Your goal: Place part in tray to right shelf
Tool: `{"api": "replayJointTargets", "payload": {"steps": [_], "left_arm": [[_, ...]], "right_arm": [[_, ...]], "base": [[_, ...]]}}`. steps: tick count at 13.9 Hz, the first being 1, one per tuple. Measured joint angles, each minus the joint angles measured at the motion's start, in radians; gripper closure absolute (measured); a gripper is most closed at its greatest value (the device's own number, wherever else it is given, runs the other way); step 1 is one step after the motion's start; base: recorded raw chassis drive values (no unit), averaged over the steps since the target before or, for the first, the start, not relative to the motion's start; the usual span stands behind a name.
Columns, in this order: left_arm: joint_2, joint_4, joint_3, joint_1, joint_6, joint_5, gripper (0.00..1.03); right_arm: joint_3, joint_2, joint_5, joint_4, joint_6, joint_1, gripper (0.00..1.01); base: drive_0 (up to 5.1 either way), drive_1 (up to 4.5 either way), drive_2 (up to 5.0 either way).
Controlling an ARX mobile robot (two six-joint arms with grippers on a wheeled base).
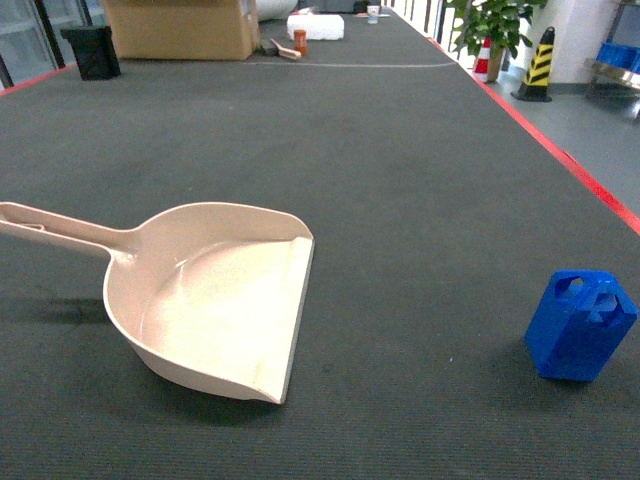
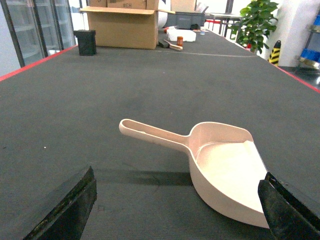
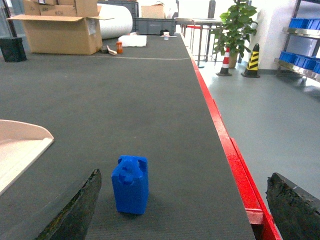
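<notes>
Standing ahead of right gripper (image 3: 182, 210): part (image 3: 130, 184).

Dark mat (image 1: 350, 150), red edge; cardboard box (image 1: 180, 28); potted plant (image 1: 495, 25).

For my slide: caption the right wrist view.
Open right gripper faces the upright blue part near the table's red edge.
</notes>
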Motion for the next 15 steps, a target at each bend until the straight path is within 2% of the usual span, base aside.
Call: {"api": "replayJointTargets", "payload": {"steps": [15], "left_arm": [[0.0,0.0,0.0,0.0,0.0,0.0,0.05]], "right_arm": [[0.0,0.0,0.0,0.0,0.0,0.0,0.03]], "base": [[0.0,0.0,0.0]]}}
